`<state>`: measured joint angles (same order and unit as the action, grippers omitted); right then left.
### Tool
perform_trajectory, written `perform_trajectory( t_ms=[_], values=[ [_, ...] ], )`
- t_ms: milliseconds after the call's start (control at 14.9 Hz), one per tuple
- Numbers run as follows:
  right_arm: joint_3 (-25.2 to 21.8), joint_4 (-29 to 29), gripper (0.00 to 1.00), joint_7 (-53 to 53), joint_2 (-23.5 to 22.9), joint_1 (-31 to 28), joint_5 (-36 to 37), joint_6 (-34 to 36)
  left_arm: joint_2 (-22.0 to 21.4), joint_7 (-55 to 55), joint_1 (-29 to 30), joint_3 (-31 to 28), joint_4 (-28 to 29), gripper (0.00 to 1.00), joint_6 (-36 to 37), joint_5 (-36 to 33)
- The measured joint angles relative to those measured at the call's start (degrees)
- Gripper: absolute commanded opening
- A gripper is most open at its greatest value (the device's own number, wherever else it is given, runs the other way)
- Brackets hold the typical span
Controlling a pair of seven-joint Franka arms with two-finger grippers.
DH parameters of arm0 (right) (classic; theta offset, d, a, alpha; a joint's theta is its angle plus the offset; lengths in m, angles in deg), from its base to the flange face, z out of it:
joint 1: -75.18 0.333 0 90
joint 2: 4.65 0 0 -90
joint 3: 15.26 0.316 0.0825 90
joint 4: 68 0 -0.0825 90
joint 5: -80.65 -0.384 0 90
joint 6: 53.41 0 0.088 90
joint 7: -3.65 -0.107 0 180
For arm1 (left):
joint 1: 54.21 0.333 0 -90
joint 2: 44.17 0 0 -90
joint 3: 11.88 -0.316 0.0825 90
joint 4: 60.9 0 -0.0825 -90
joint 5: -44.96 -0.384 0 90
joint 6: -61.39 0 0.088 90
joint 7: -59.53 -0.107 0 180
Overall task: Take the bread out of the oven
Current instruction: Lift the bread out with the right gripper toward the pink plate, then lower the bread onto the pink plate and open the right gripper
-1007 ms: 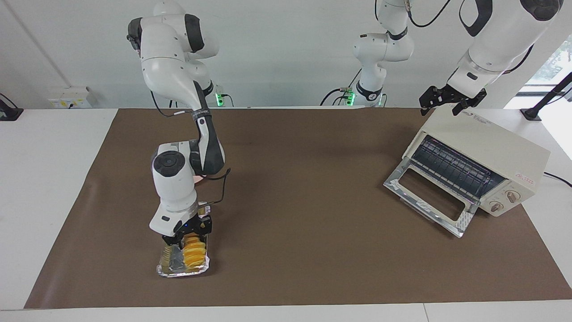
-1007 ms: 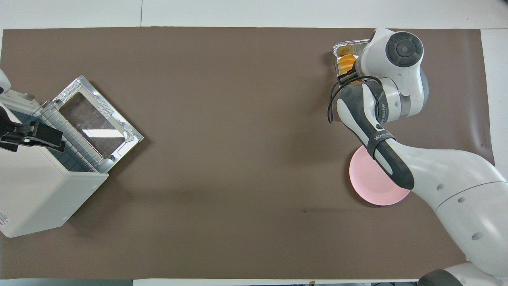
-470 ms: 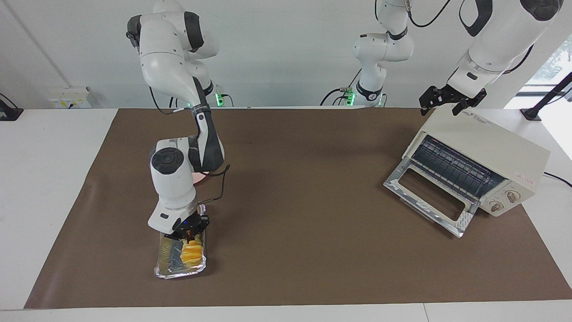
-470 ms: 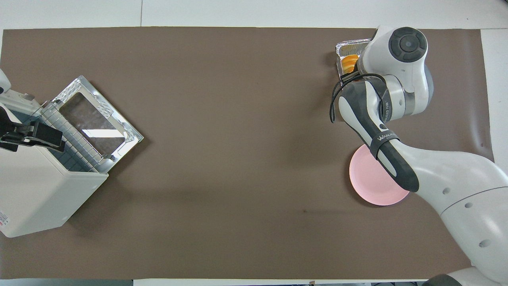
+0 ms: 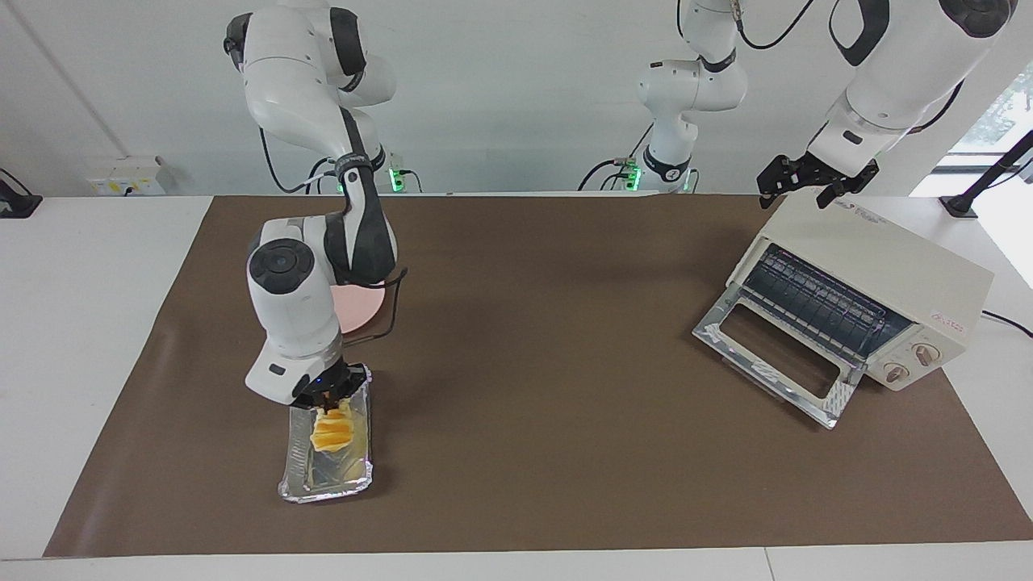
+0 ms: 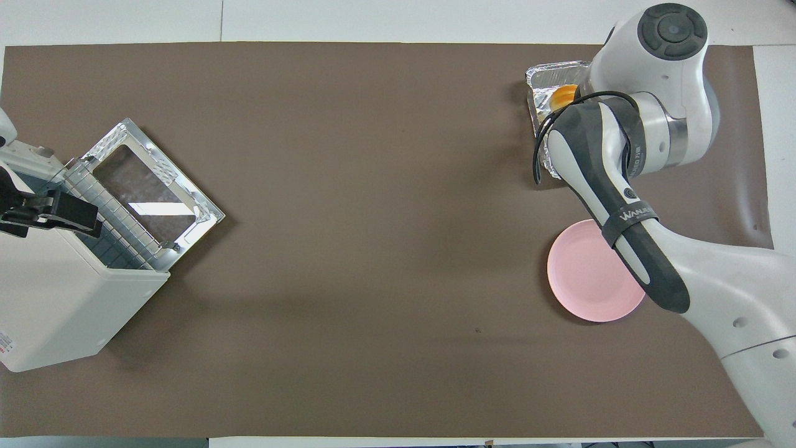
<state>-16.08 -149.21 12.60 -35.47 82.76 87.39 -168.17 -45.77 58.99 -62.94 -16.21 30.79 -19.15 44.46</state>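
The golden-yellow bread (image 5: 332, 428) hangs from my right gripper (image 5: 328, 403), which is shut on its upper end and holds it just over the crinkled foil tray (image 5: 325, 478). In the overhead view only a bit of the bread (image 6: 564, 93) shows beside the arm, over the tray (image 6: 547, 74). The cream-white oven (image 5: 880, 258) stands at the left arm's end of the table with its glass door (image 5: 775, 355) folded down and its dark rack bare. My left gripper (image 5: 795, 198) waits open over the oven's top, and shows in the overhead view (image 6: 50, 211).
A pink plate (image 5: 361, 307) lies on the brown mat nearer to the robots than the foil tray, partly under my right arm; it shows in the overhead view (image 6: 591, 274). The oven (image 6: 56, 292) and its open door (image 6: 155, 186) take up the left arm's end.
My right gripper has risen and drawn back toward the robots with the bread, lifting it up from the foil tray. The left arm has not moved.
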Motion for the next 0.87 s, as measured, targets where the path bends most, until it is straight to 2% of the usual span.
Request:
perform_trajectory(
  t_ms=[134,336,604,873],
  values=[
    [0.0,-1.4,0.00,0.0,2.3,-1.3,-0.9,2.3,0.0,0.0,0.0,0.0,0.0,1.00,0.0,0.0],
    [0.0,-8.2,0.00,0.0,7.6,-2.8,-3.4,2.8,0.0,0.0,0.0,0.0,0.0,1.00,0.0,0.0],
    [0.1,-24.1,0.00,-0.7,19.2,-3.2,-5.5,-0.4,0.0,0.0,0.0,0.0,0.0,1.00,0.0,0.0],
    [0.4,-42.9,0.00,-2.4,30.4,-3.1,-5.6,-10.4,0.0,0.0,0.0,0.0,0.0,1.00,0.0,0.0]
  ],
)
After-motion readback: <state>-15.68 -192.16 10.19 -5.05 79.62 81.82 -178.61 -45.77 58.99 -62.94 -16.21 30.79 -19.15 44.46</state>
